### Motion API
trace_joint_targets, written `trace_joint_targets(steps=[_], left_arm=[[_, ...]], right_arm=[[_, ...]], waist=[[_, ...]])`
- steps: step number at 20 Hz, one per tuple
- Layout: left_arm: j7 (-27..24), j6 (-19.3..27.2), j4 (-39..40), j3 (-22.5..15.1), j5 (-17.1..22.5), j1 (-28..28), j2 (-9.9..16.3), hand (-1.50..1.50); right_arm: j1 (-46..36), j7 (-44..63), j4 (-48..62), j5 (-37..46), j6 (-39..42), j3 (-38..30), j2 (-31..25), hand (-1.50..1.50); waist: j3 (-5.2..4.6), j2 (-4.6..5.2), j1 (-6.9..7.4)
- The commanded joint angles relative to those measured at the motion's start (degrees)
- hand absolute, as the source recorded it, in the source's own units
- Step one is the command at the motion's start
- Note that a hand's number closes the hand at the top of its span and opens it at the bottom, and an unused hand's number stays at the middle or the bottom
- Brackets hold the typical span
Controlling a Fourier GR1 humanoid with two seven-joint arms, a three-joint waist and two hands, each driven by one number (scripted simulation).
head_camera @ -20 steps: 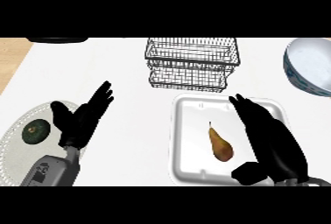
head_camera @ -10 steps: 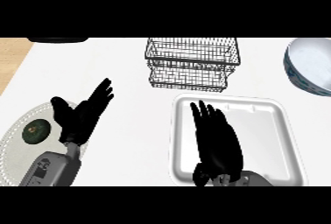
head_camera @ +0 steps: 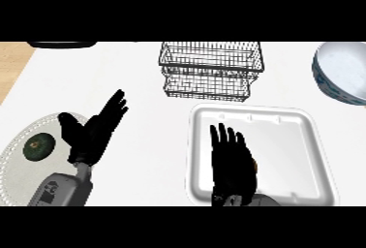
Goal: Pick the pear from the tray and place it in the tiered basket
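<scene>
The pear (head_camera: 255, 166) lies on the white tray (head_camera: 293, 126) and is almost hidden; only a brown sliver shows at the edge of my right hand. My right hand (head_camera: 232, 167) lies flat over the pear in the tray's lower middle, open, with straight fingers pointing away from me. The black wire tiered basket (head_camera: 209, 70) stands just beyond the tray's far edge. At the left my left hand (head_camera: 97, 133) rests open with its fingers up, holding nothing.
A round pale plate (head_camera: 14, 169) at the far left carries a dark green fruit (head_camera: 37, 147). A large white and blue bowl (head_camera: 343, 72) sits at the back right. A dark object (head_camera: 61, 44) shows at the back left edge.
My right hand swung from the tray's right side to the left over the pear, then drew back toward me a little, still covering it. The left hand stayed almost still.
</scene>
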Motion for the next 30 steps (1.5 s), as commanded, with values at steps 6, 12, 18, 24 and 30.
trace_joint_targets(steps=[6, 12, 18, 24, 30], left_arm=[[0.3, -1.3, -0.8, 0.6, -1.3, 1.1, -0.6, 0.0], [0.4, -1.3, -0.4, 0.8, -2.6, 1.7, -2.5, 0.0], [5.9, -2.1, -2.3, 4.2, -2.4, -2.1, -1.9, 0.0], [0.7, -5.2, 1.3, 4.9, -5.2, -0.1, -4.0, 0.0], [2.3, -5.9, 2.5, 7.3, -6.2, -2.3, -5.1, 0.0]], right_arm=[[6.7, 3.3, 1.5, 7.9, -0.3, 0.0, 0.1, -1.5], [8.3, 1.8, 2.0, 13.1, 0.0, -1.0, 1.7, -1.5], [11.9, -2.7, -1.0, 15.2, -0.8, -4.7, 0.4, -1.5], [10.5, -10.8, 6.7, 16.0, -4.8, -10.8, 1.3, -1.5], [9.4, -12.6, 10.6, 17.1, -6.0, -13.9, 3.6, -1.5]], waist=[[0.04, 0.02, -0.08], [0.04, 0.06, 0.02], [0.05, 0.03, -0.14], [0.04, 0.11, -0.08], [0.04, 0.12, -0.08]])
